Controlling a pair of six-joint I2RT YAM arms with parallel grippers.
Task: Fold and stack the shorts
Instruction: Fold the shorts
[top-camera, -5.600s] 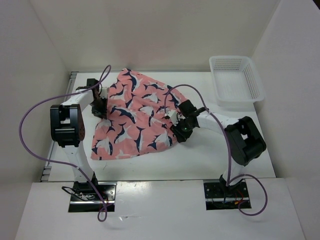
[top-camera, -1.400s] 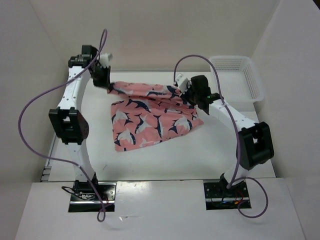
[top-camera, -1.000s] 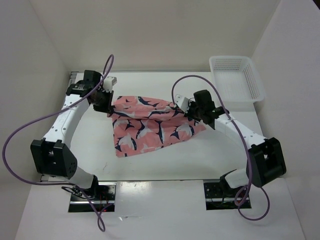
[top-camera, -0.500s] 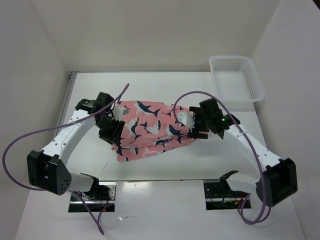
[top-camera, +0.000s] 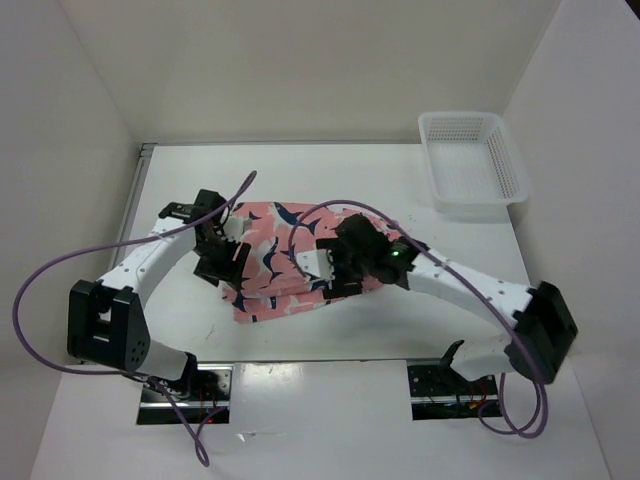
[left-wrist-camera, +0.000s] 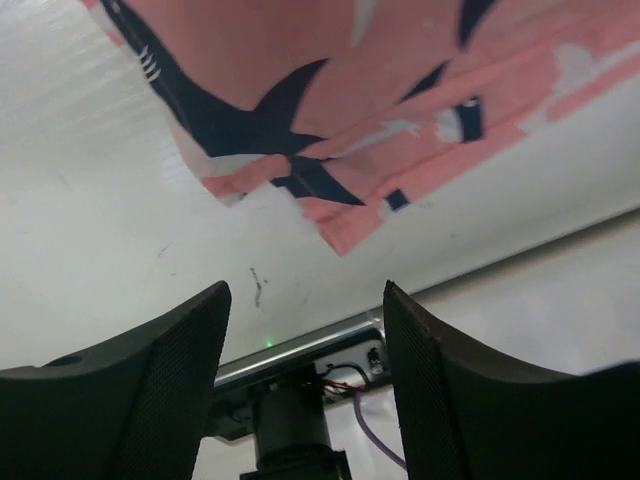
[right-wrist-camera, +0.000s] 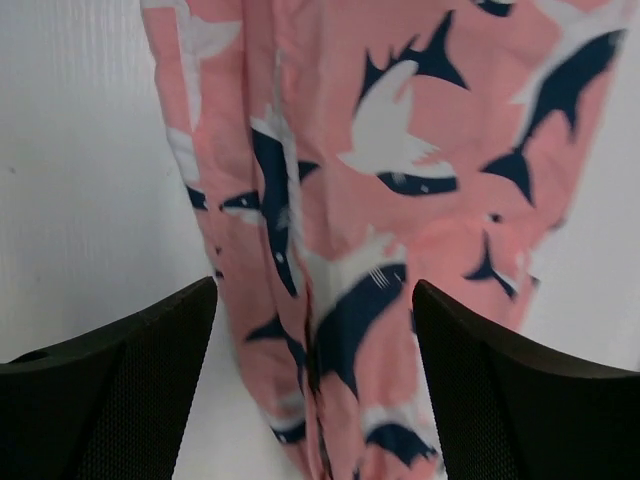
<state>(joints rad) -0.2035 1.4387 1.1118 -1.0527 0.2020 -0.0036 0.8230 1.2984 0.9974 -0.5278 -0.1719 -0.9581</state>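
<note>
The salmon-pink shorts (top-camera: 270, 285) with navy-and-white fish shapes lie folded into a compact stack of layers on the white table, left of centre. My left gripper (top-camera: 225, 265) hovers at their left edge, open and holding nothing. In the left wrist view the shorts (left-wrist-camera: 330, 120) fill the top, and bare table shows between the left gripper's (left-wrist-camera: 305, 300) fingers. My right gripper (top-camera: 325, 272) is over the right half of the shorts, open. In the right wrist view the shorts (right-wrist-camera: 400, 150) lie flat beneath the right gripper (right-wrist-camera: 315, 295), with nothing gripped.
A white mesh basket (top-camera: 472, 165) stands at the back right of the table (top-camera: 400, 320), apart from the shorts. Purple cables loop over both arms. The left arm's base (left-wrist-camera: 290, 430) shows at the table's near edge in the left wrist view.
Both grippers have opened and let go of the shorts, which now lie folded on the table. The right arm has swung left over the fabric; the left gripper drew slightly back.
</note>
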